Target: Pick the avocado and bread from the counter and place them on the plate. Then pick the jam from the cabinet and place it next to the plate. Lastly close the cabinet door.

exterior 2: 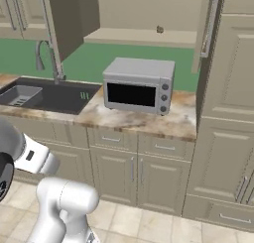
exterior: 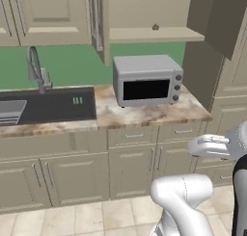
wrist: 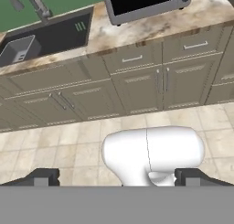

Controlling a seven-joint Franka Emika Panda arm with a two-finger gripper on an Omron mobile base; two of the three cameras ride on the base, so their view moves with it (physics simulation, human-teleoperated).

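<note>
The gripper [wrist: 117, 177] hangs wide open and empty, low before the tabletop [exterior: 144, 112]. What seems the jam [exterior: 156, 26] sits far above on the open cabinet [exterior: 154, 35] shelf, over the microwave [exterior: 147, 80].

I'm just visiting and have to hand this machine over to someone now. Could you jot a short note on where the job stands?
Hand: open, holding nothing, low in front of the counter.
Jam: on the shelf of the cabinet, above the microwave. The cabinet door stands open.
Done: nothing that can be told from here.
Left: avocado and bread onto the plate, jam beside the plate, door shut.
</note>
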